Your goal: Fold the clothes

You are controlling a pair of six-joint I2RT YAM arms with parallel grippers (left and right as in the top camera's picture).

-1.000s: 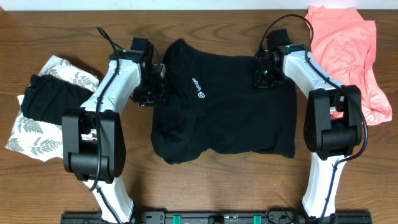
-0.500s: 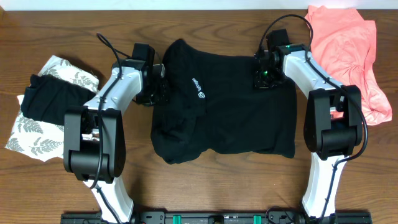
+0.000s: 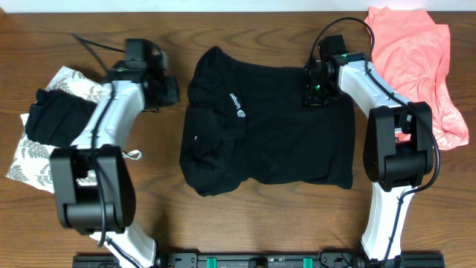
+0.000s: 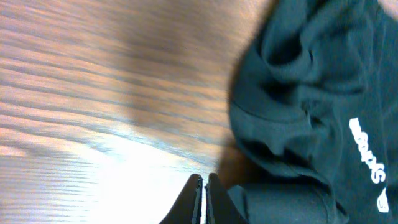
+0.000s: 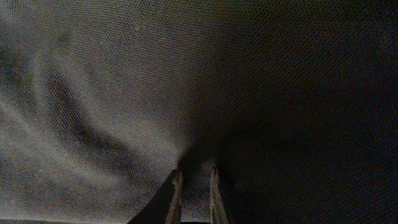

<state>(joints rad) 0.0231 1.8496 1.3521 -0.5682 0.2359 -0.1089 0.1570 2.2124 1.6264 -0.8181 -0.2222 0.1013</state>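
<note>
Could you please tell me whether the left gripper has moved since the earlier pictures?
Yes. The left gripper has pulled away from the black shirt, leftward and up in the overhead view.

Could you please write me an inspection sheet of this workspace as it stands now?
Surface: brown wooden table, bare around the garments.
Job's things: black short-sleeved shirt with white logo, rumpled at centre; salmon-pink garment bunched at far right; small black garment lying on white leaf-print garment at left.
Clutter: nothing seen.
Grippers: left gripper shut, empty, over bare wood beside the shirt; right gripper slightly open at the shirt's far right corner.
Cables: black cable arching off each wrist.
Surroundings: black rail along the table's near edge.
</note>
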